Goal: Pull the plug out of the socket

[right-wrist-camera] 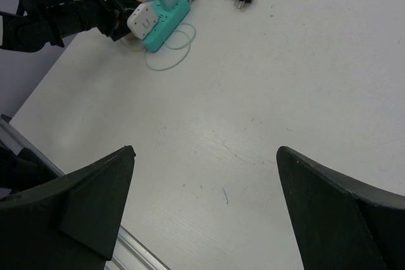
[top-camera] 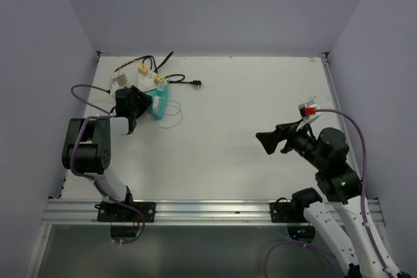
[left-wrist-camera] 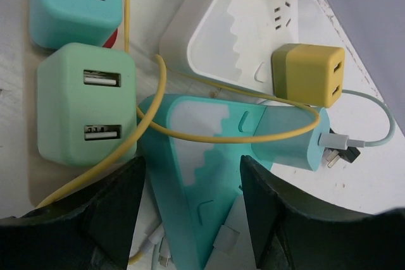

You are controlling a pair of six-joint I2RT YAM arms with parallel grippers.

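Observation:
A teal socket strip [left-wrist-camera: 190,181] lies at the table's far left; it also shows in the top view [top-camera: 160,103] and the right wrist view [right-wrist-camera: 168,14]. A teal plug adapter [left-wrist-camera: 288,138] sits in it. A pale green USB charger [left-wrist-camera: 85,102] sits to its left. My left gripper [left-wrist-camera: 190,162] is open, its fingers [left-wrist-camera: 107,207] standing either side of the strip's near end. A yellow cable [left-wrist-camera: 209,132] loops across the strip. My right gripper [right-wrist-camera: 204,150] is open and empty, above bare table at the right [top-camera: 273,141].
A white socket strip [left-wrist-camera: 221,36] with yellow adapters [left-wrist-camera: 308,74] lies beyond the teal one. A blue USB charger [left-wrist-camera: 73,1] is at top left. A black cable with a loose plug [top-camera: 195,83] lies to the right of the strips. Walls enclose the table.

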